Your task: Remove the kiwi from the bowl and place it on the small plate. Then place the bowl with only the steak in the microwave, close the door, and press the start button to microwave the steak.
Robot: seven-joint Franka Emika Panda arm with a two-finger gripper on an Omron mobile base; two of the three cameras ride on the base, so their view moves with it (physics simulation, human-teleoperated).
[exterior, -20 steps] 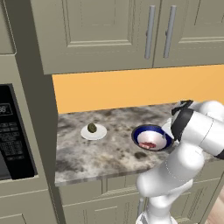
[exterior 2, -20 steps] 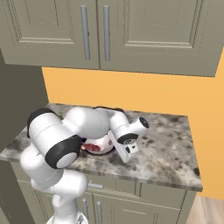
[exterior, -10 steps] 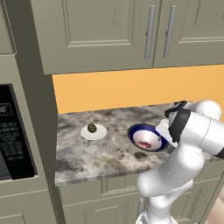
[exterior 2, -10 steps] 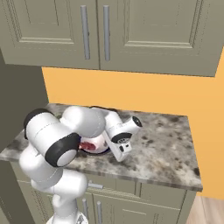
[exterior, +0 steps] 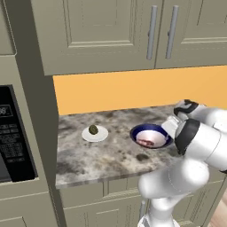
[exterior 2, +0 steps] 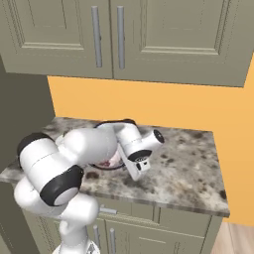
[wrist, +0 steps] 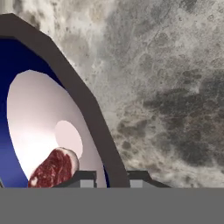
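Claw (wrist: pixel 112 177) clenched on the bowl (exterior: pixel 151 135) rim at its right edge, one finger inside, one outside. Steak (wrist: pixel 52 169) sits inside, kiwi (exterior: pixel 93 129) already on plate (exterior: pixel 95 134). Microwave (exterior: pixel 13 137) lies far left across the table (exterior: pixel 106 157), so carry goes leftward.

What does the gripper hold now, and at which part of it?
The gripper is shut on the round dark blue bowl with white inside, at its rim on the robot's side, one finger inside and one outside.

No text can be read; the microwave's keypad (exterior: pixel 12 146) carries pale markings too small to make out.
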